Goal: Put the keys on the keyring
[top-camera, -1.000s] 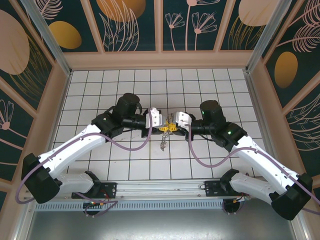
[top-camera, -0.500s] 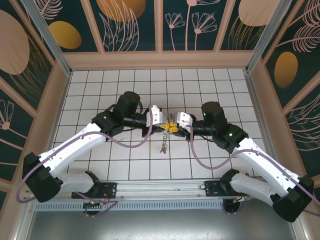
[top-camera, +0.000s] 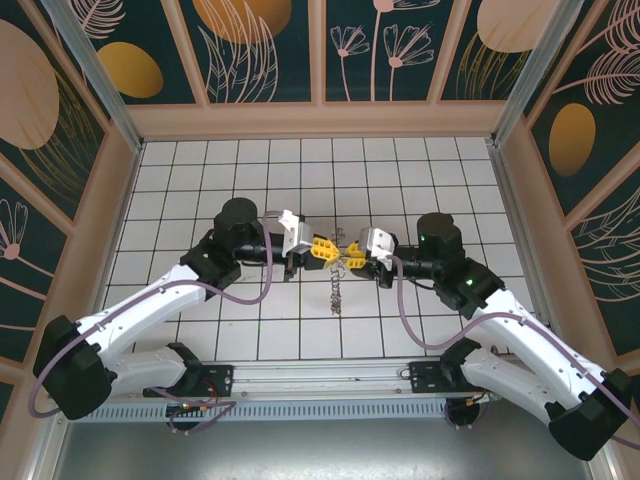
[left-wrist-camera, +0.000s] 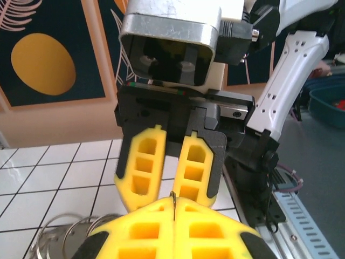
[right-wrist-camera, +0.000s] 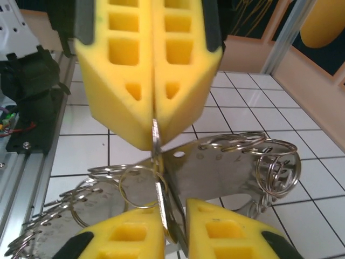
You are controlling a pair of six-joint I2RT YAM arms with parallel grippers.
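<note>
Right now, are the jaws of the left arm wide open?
No, their yellow pads press together on a thin metal piece.

The left tool (left-wrist-camera: 173, 211) has its yellow fingers pressed together on a thin sliver of the keyring (left-wrist-camera: 173, 200). Facing it tip to tip, the right tool (left-wrist-camera: 169, 195) shows a slim gap between its fingers. Metal rings (left-wrist-camera: 63, 237) sit just below the left tool's fingers, over the white-tiled bench (left-wrist-camera: 48, 178).
</note>
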